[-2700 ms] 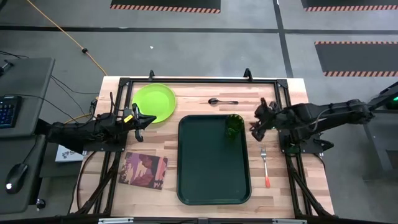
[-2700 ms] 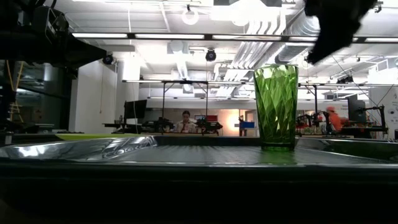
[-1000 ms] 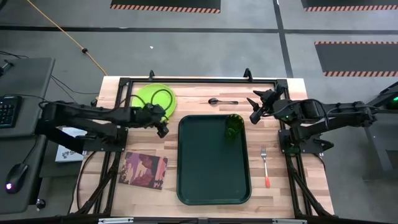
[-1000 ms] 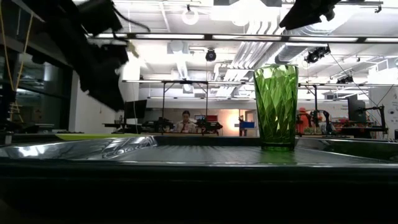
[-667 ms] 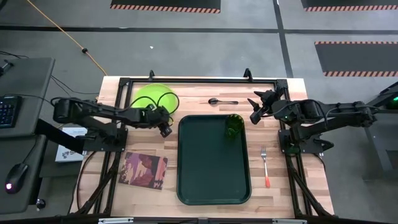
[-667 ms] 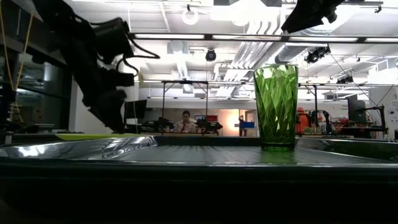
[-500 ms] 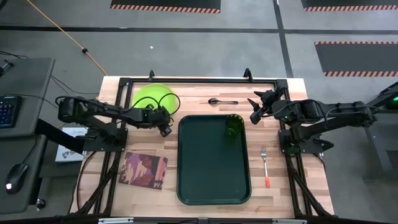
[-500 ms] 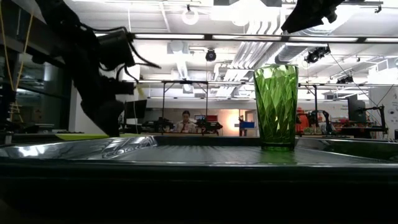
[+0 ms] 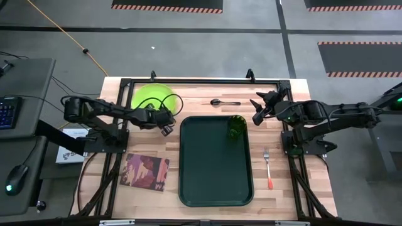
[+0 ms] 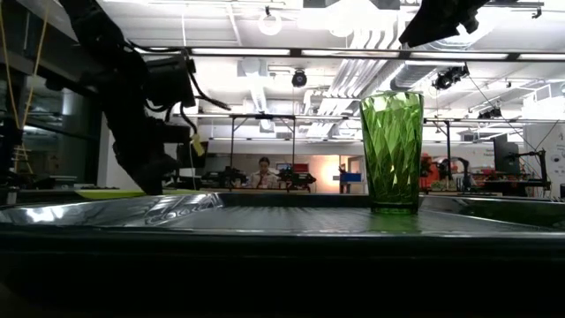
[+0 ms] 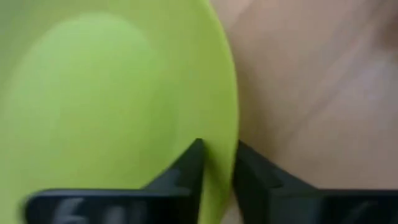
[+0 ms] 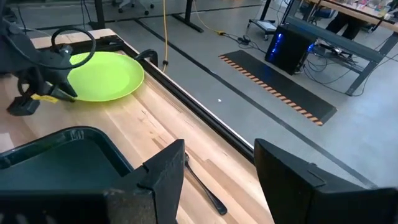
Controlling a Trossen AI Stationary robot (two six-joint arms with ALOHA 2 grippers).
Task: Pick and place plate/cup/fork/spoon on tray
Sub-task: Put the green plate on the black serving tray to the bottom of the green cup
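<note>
The lime-green plate [image 9: 151, 96] lies flat on the table at the far left, and also shows in the right wrist view [image 12: 102, 76]. My left gripper [image 9: 164, 124] is at the plate's near right rim and is shut on it. The dark-green cup [image 9: 236, 127] stands upright at the far right corner of the dark green tray [image 9: 215, 169]. The spoon [image 9: 224, 102] lies on the table beyond the tray. The fork [image 9: 268, 168] lies to the right of the tray. My right gripper [image 9: 257, 110] is open and empty, raised to the right of the cup. My left gripper pinches the plate's rim [image 11: 219, 134] at its near right side between its two fingers. One finger [image 11: 189, 165] lies over the plate's inner face and the other [image 11: 249, 168] at its outer edge. The fingers slant down from the table's near side. The plate is not lifted.
A reddish-brown patterned mat [image 9: 146, 172] lies at the near left, beside the tray. A black frame [image 9: 201, 81] runs along the table's far edge. A cable loop on my left arm [image 9: 164, 100] hangs over the plate. People show in the room behind [image 10: 263, 168].
My left gripper has come down to the plate's near right rim, and its arm has swung in toward the table's middle. My right arm has risen. The cup stays on the tray.
</note>
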